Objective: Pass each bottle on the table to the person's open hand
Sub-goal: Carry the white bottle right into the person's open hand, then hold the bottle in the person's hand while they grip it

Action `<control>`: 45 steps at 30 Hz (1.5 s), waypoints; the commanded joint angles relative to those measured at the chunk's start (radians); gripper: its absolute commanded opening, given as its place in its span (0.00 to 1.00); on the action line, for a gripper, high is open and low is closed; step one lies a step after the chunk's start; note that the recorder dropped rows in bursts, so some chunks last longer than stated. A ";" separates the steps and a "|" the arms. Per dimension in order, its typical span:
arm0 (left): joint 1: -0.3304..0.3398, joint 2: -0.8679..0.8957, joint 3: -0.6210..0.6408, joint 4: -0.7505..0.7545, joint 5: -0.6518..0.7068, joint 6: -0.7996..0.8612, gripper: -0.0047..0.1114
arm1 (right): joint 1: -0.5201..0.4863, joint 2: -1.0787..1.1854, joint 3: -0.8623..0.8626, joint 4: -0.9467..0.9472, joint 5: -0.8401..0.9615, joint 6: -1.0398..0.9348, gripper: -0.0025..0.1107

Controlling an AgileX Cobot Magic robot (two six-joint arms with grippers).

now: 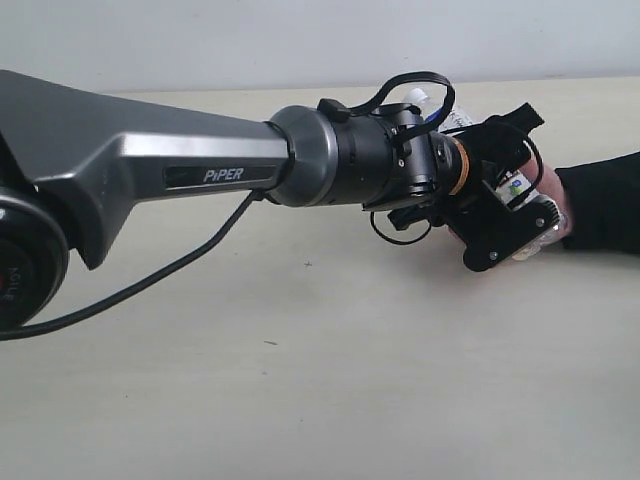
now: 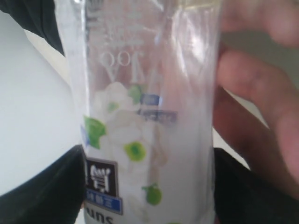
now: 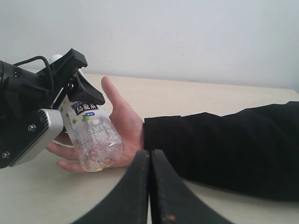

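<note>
Tilted fat bottle (image 3: 96,135) sat base-down on open hand (image 3: 126,121), left pincer (image 1: 508,185) grasping it; right pincer (image 3: 149,161) clenched empty, farther off.

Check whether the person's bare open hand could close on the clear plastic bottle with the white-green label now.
Probably yes: the clear plastic bottle with the white-green label lies on the bare open hand, its lower half uncovered; the left gripper clamps only the upper part.

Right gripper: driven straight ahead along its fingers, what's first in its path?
Probably the person's black sleeve, near the wrist: the shut right gripper points straight at it. Depth is unclear, so it might pass just over the arm.
</note>
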 commanded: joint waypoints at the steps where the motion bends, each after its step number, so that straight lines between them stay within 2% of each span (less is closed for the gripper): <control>1: -0.013 -0.003 -0.004 -0.015 0.001 -0.013 0.04 | -0.003 -0.005 0.005 0.002 -0.005 -0.002 0.02; 7: -0.013 -0.003 -0.004 -0.035 0.029 -0.013 0.06 | -0.003 -0.005 0.005 0.004 -0.006 -0.002 0.02; 9: -0.013 -0.003 -0.004 -0.035 0.030 -0.013 0.16 | -0.003 -0.005 0.005 0.004 -0.006 -0.002 0.02; 10: -0.013 -0.003 -0.004 -0.035 0.032 -0.013 0.27 | -0.003 -0.005 0.005 0.004 -0.006 -0.002 0.02; 11: -0.013 -0.003 -0.004 -0.035 0.032 -0.013 0.33 | -0.003 -0.005 0.005 0.004 -0.006 -0.002 0.02; 13: -0.013 -0.003 -0.004 -0.035 0.036 -0.013 0.51 | -0.003 -0.005 0.005 0.004 -0.006 -0.002 0.02; 18: -0.013 -0.003 -0.004 -0.035 0.049 -0.013 0.63 | -0.003 -0.005 0.005 0.002 -0.006 -0.002 0.02; 45: -0.013 -0.003 -0.004 -0.007 0.054 -0.034 0.62 | -0.003 -0.005 0.005 0.004 -0.006 -0.002 0.02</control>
